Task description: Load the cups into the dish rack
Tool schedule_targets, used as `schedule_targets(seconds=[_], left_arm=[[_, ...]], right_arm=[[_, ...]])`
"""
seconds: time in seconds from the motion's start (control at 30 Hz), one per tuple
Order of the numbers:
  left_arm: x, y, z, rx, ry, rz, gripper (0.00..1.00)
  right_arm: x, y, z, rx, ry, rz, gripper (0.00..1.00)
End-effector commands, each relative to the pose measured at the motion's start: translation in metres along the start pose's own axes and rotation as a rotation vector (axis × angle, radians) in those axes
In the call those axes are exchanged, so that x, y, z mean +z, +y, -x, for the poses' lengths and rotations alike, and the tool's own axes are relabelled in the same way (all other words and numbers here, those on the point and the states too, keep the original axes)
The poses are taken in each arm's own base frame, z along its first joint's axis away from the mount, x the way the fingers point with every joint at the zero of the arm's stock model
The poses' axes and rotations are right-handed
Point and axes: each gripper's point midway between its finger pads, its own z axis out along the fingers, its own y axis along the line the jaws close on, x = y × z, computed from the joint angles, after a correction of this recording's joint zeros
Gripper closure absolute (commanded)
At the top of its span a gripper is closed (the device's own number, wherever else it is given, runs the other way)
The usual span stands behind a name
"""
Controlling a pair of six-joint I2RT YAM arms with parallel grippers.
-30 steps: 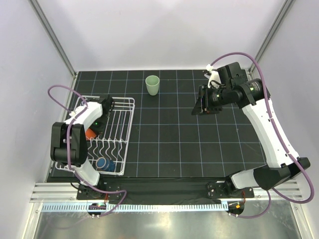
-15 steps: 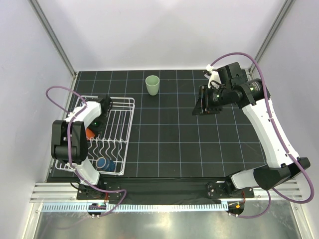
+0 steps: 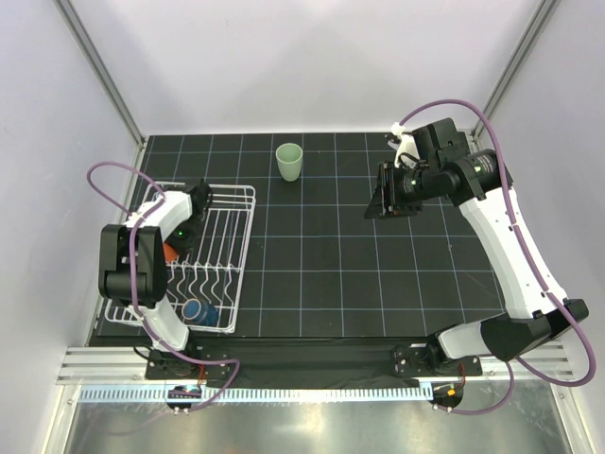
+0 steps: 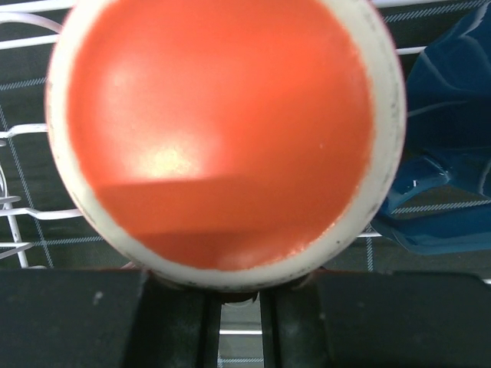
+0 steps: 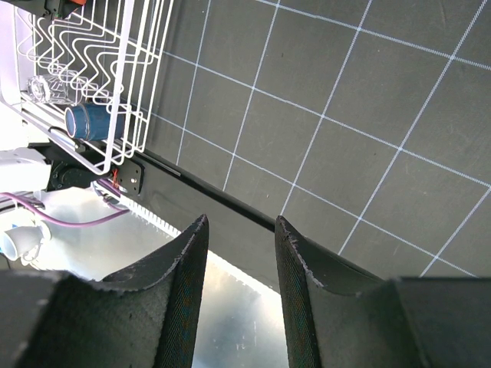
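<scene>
Left gripper (image 4: 240, 297) pinched narrow on orange mug (image 4: 222, 130) edge inside rack (image 3: 242, 235), blue mug (image 4: 449, 146) beside it; right gripper (image 5: 239, 238) half-open, empty, above counter (image 3: 378, 274); green tumbler (image 3: 289, 161) upright on counter.

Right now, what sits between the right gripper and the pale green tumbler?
Nothing: in the top view only bare gridded mat separates the right gripper from the pale green tumbler.
</scene>
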Motion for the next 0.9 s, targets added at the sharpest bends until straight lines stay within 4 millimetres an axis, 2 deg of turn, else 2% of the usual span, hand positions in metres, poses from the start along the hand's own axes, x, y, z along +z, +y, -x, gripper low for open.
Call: schedule_targets(seconds=[0.0, 0.2, 0.27, 0.5, 0.87], left_arm=[[0.005, 0.002, 0.0, -0.015, -0.004, 0.022, 0.8], [0.006, 0.005, 0.0, -0.013, -0.004, 0.037, 0.77], [0.006, 0.006, -0.001, -0.008, -0.002, 0.044, 0.72], [0.002, 0.009, 0.0, -0.013, 0.007, 0.046, 0.66], [-0.02, 0.005, 0.014, -0.043, 0.02, -0.011, 0.63]], right_arm=[[-0.006, 0.0, 0.004, -0.024, -0.027, -0.007, 0.57], [-0.006, 0.0, 0.002, -0.024, -0.026, -0.004, 0.58], [-0.007, 0.0, 0.002, -0.022, -0.028, -0.004, 0.58], [-0.007, 0.0, 0.0, -0.024, -0.032, -0.001, 0.58], [-0.01, 0.003, 0.002, -0.03, -0.046, 0.009, 0.58]])
